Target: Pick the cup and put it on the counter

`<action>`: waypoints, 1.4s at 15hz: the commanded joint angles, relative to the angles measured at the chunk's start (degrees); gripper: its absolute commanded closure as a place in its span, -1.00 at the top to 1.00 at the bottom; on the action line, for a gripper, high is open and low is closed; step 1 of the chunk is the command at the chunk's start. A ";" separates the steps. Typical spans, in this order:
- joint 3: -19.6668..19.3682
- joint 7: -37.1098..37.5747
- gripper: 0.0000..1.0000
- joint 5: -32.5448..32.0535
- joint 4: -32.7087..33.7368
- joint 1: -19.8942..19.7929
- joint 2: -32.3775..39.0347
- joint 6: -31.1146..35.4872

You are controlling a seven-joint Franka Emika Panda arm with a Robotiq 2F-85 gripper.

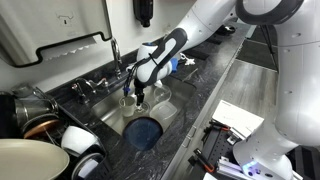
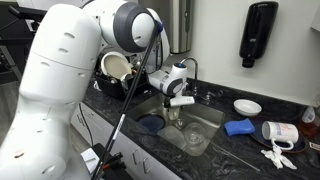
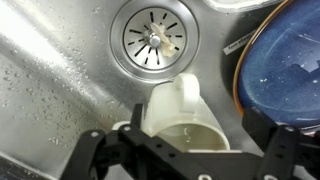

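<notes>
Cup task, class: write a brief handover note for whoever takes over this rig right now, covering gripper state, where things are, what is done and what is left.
Gripper: open, down in the sink, jaws on either side of the cup, no grip yet.
Cup: in the sink, between the drain and a blue dish.
Counter: cup not on it.
Done: the approach. Left: close on the cup, lift it out, set it on the counter.
</notes>
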 commanded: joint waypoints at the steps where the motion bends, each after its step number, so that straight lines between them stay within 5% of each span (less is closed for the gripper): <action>1: -2.55 1.03 1.00 -0.15 3.12 3.07 3.28 -0.55; 4: -3.09 1.33 1.00 -0.41 4.57 3.86 5.09 -1.41; 5: -3.66 1.65 0.50 -0.93 4.92 4.36 5.60 -1.32; 6: -3.85 1.75 0.47 -1.12 5.15 4.52 5.96 -1.03; 16: -5.36 2.85 -0.94 -2.32 5.18 5.64 5.66 -0.55; 21: -5.47 3.60 -0.92 -3.65 3.34 5.82 2.76 -2.23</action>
